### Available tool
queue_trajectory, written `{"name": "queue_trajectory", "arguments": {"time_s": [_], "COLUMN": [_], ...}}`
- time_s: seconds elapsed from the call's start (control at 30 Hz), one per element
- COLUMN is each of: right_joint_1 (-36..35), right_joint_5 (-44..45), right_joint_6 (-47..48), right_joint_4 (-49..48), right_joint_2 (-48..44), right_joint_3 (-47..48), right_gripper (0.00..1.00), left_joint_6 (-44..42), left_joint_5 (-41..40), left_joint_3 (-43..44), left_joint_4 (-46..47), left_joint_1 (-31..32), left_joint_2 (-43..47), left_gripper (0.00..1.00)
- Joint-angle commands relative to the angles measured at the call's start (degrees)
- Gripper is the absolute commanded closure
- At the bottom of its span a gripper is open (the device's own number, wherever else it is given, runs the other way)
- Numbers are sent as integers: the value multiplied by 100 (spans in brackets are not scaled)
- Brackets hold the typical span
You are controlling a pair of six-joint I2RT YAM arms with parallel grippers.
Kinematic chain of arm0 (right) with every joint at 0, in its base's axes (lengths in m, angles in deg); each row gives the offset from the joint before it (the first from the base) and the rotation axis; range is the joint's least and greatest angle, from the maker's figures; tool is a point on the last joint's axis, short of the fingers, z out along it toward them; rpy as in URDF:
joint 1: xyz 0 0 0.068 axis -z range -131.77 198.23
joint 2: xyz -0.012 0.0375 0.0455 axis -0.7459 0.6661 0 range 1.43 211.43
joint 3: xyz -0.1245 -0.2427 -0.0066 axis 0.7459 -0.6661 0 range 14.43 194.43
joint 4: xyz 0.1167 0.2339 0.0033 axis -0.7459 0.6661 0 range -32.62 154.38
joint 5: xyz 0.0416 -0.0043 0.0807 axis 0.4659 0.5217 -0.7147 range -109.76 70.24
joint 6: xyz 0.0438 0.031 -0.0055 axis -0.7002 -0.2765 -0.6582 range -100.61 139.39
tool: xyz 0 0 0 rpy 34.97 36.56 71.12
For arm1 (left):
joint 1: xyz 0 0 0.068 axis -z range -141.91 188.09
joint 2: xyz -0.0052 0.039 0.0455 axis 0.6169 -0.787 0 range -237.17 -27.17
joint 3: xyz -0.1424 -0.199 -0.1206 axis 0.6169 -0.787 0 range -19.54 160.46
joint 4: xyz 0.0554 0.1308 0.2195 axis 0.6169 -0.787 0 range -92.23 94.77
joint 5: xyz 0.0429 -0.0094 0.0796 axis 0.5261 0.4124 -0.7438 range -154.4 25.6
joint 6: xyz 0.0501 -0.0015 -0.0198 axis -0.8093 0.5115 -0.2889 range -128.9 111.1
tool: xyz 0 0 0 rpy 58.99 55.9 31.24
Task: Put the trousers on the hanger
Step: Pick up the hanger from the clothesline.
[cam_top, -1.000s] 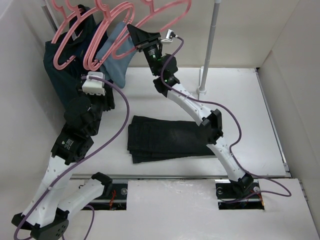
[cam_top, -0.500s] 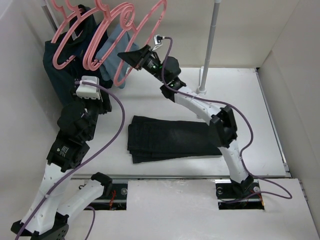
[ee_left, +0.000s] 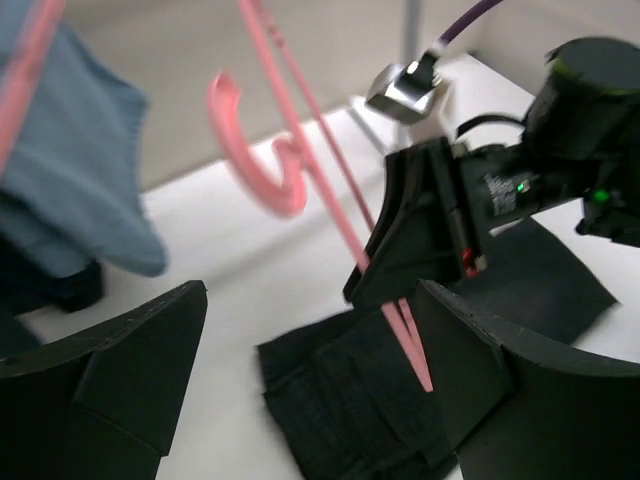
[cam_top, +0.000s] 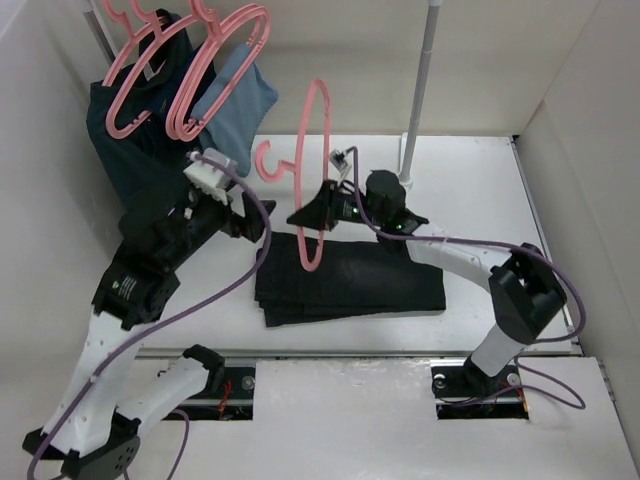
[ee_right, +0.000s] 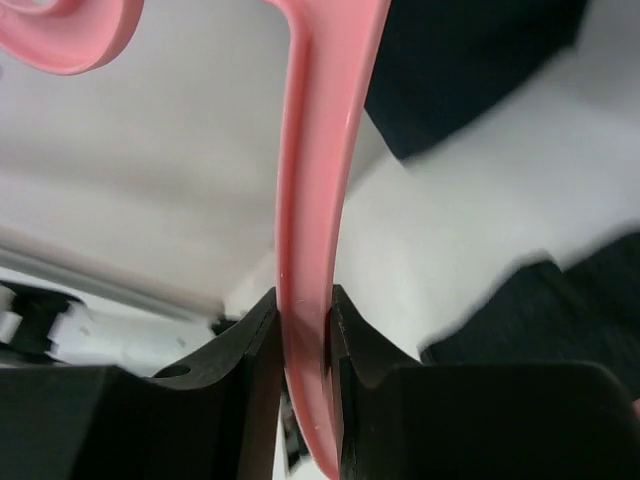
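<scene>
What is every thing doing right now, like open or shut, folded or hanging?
Trousers: folded, lying flat.
Hanger: held over the trousers.
Right hand: shut on the hanger.
Left hand: open, empty.
Other hangers: hanging at the back left.
Blue garment: hanging by them.
Dark garment: hanging too.

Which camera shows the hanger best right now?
Top external: the whole hanger shows, held over the trousers by the right end effector. Left wrist catches its blurred hook and bar; right wrist the pinched bar and part of the hook.
</scene>
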Motion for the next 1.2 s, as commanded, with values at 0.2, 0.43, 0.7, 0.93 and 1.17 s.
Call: {"name": "queue_trajectory", "arguments": {"time_s": [0.2, 0.43, 0.7, 0.93, 1.17], "right_joint_1": [89, 274, 695, 696, 871], "right_joint_5": [-519, -644, -697, -697, -749], "right_joint_6": [818, 818, 818, 1099, 1503], "right_joint_4": [268, 268, 321, 680, 1085], "right_joint_2": [-1410, -2192, -2667, -2458, -2395], "right_joint_3": [-2092, -3463, -4045, -3992, -4053], "right_gripper": [100, 100, 100, 100, 100], "left_joint_6": [663, 664, 585, 619, 822], "left_joint_5": [2161, 2610, 3332, 3332, 3201], "left_joint_3": [488, 260, 22, -92, -206], "left_joint_4": [-383, -444, -821, -445, -330], "left_joint_1": [-71, -124, -1, 254, 307], "left_joint_2": [-1615, -2204, -2784, -2838, -3066], "left_gripper": [16, 16, 31, 36, 100]}}
